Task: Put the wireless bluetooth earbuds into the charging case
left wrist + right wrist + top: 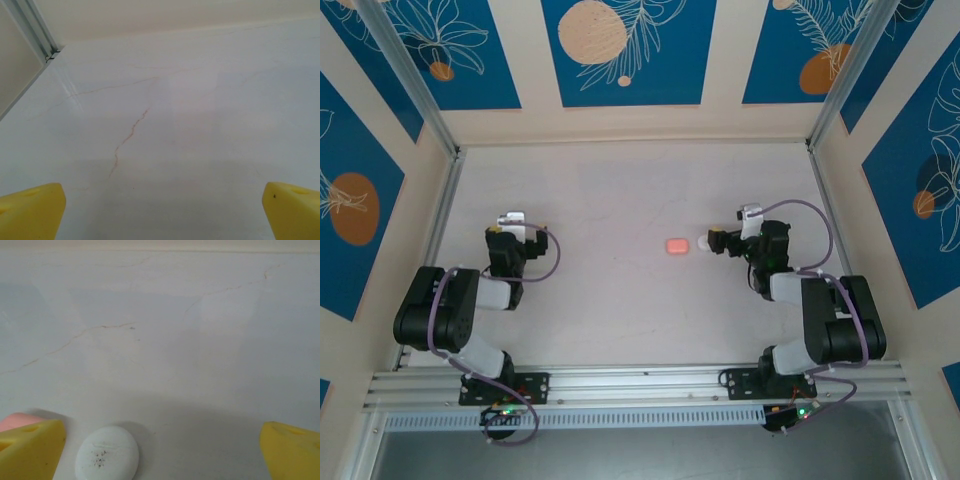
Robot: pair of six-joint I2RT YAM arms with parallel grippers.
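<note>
Yellow wedge-shaped plastic fingertips sit closest to your right wrist camera, two of them, set far apart at the bottom corners of the view. Your right gripper stands wide open and grips nothing. One smooth white round disc, domed and glossy with a patch of fine dark speckles on top, lies on the table just inside the fingertip at the left of that view. One salmon-pink charging case, a small plastic box with rounded corners and a soft matte look, peeks out behind that same fingertip on its outer side; most of it is hidden there. From above, you can see the case and the disc lying just beside each other off that side of the hand, the disc the nearer of the two. Your left gripper is likewise spread wide and holds nothing. Its two yellow tips hang over the pale marble-patterned tabletop, which is smooth, faintly shiny and crossed by thin reddish veins. That hand is well apart from the case.
</note>
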